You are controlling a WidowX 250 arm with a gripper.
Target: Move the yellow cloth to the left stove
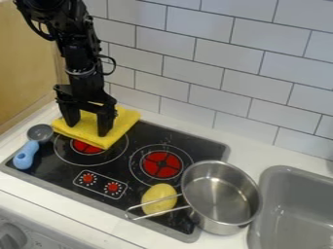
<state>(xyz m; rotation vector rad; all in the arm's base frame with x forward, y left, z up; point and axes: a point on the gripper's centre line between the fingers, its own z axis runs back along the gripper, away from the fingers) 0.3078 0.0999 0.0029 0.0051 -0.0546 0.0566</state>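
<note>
Tool (87, 129) released, two fingers (104, 122) apart, over one yellow cloth (122, 125) atop one of two burners (88, 147)

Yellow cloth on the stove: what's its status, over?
Claw open, down at yellow cloth. Cloth partly covering left burner. Blue-handled scoop close beside it, seemingly not in the way. Over.

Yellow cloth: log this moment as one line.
yellow cloth: partly over left burner | gripper: open, down at cloth | pot: right side
</note>
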